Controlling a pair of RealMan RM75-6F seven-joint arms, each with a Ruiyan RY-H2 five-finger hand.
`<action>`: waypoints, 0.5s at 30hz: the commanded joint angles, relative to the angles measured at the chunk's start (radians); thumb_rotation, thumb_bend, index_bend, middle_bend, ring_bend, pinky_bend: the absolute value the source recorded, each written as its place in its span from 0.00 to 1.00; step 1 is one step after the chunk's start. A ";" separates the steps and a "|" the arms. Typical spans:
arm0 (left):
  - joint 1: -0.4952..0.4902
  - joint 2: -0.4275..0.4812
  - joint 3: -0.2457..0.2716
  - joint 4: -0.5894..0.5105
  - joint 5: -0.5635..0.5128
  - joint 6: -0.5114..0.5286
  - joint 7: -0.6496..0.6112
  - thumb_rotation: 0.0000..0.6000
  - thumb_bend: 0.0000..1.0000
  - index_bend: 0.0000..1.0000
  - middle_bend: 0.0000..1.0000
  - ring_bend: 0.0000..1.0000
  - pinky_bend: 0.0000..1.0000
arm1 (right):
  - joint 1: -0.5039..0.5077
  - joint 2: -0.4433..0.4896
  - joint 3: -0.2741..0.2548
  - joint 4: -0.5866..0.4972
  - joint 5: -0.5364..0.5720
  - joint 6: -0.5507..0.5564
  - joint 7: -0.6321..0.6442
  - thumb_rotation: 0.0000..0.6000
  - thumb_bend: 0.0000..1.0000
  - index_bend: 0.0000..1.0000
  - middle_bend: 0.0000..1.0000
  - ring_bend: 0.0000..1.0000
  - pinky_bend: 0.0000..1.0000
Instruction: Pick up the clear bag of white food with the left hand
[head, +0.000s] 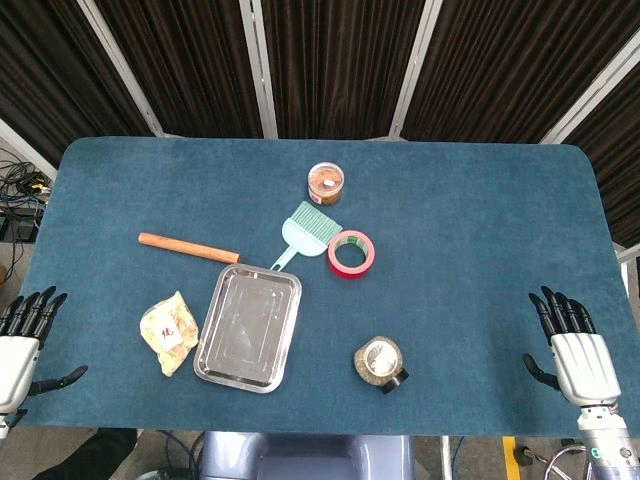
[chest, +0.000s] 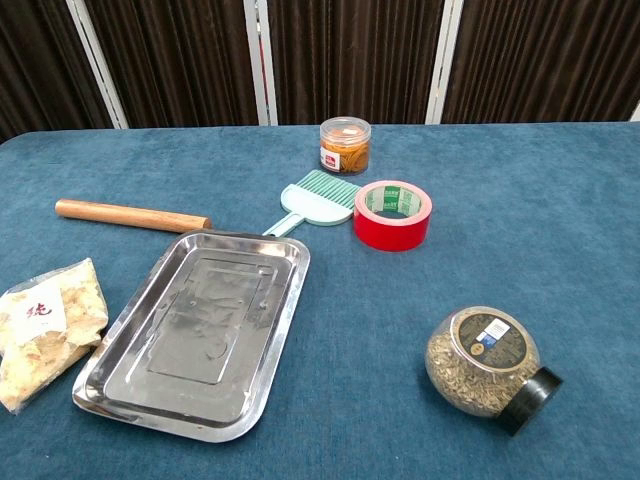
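Fingers spread on left hand (head: 20, 345) and right hand (head: 572, 350), bag of white food (head: 170, 332) just beside tray (head: 215, 365)

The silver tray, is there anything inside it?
Nothing sits inside the silver tray; only its shiny bottom shows. The bag of white food lies beside it. What is under the tray is covered.

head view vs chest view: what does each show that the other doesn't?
Head view only: the left hand and right hand, both open, resting at the table's near corners, plus the whole table outline.
Chest view only: the label on the seed jar.
Both: tray, rolling pin, green brush, red tape, orange-lidded jar.
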 joint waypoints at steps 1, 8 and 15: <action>0.000 0.000 0.001 0.000 0.000 -0.003 0.002 1.00 0.07 0.00 0.00 0.00 0.00 | 0.000 0.000 0.000 0.000 0.000 0.000 0.000 1.00 0.30 0.00 0.00 0.00 0.09; -0.024 -0.001 0.010 -0.009 -0.007 -0.064 0.027 1.00 0.07 0.00 0.00 0.00 0.00 | -0.003 0.000 0.000 -0.004 -0.002 0.005 0.000 1.00 0.30 0.00 0.00 0.00 0.09; -0.136 -0.021 0.014 -0.054 -0.098 -0.318 0.170 1.00 0.07 0.00 0.00 0.00 0.01 | -0.002 -0.002 0.002 -0.004 0.003 0.003 -0.005 1.00 0.30 0.00 0.00 0.00 0.09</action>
